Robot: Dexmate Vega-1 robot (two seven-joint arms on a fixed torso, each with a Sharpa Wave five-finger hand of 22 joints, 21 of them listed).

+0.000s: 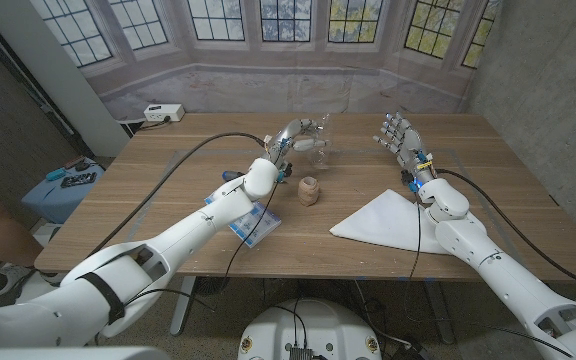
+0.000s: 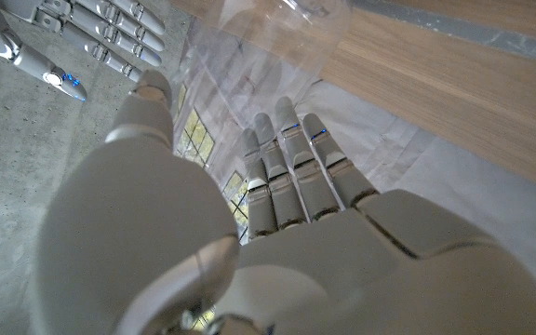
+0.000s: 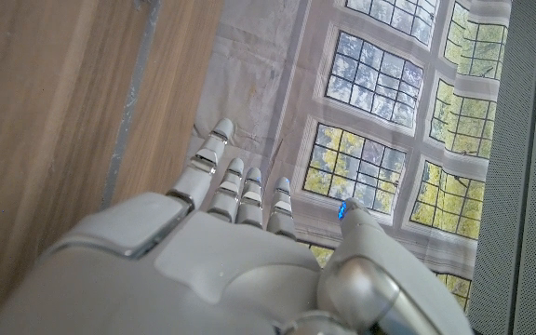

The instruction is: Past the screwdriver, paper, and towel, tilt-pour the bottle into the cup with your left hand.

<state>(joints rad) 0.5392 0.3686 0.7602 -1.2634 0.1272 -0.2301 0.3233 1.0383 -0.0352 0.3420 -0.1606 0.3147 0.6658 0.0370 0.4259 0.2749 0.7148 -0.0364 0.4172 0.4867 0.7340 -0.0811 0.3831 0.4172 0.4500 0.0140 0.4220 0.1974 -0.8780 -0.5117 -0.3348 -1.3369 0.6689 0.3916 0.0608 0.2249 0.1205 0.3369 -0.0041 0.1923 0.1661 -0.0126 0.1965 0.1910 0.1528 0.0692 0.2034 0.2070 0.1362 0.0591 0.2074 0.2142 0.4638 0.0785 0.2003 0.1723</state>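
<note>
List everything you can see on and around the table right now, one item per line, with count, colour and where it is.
Clear plastic bottle: one, transparent, tilted in the left hand over the table's far middle.
Small wooden cup: one, tan, mid-table, below the bottle.
White paper sheet: one, white, front right of the table.
Blue-and-white towel: one, under the left forearm, near the front edge.
White box: one, on the table at the far-left corner.
Wooden table: one, brown.
Left hand: white, holds the bottle.
Right hand: white, fingers spread above the table's far right, holding nothing.
</note>
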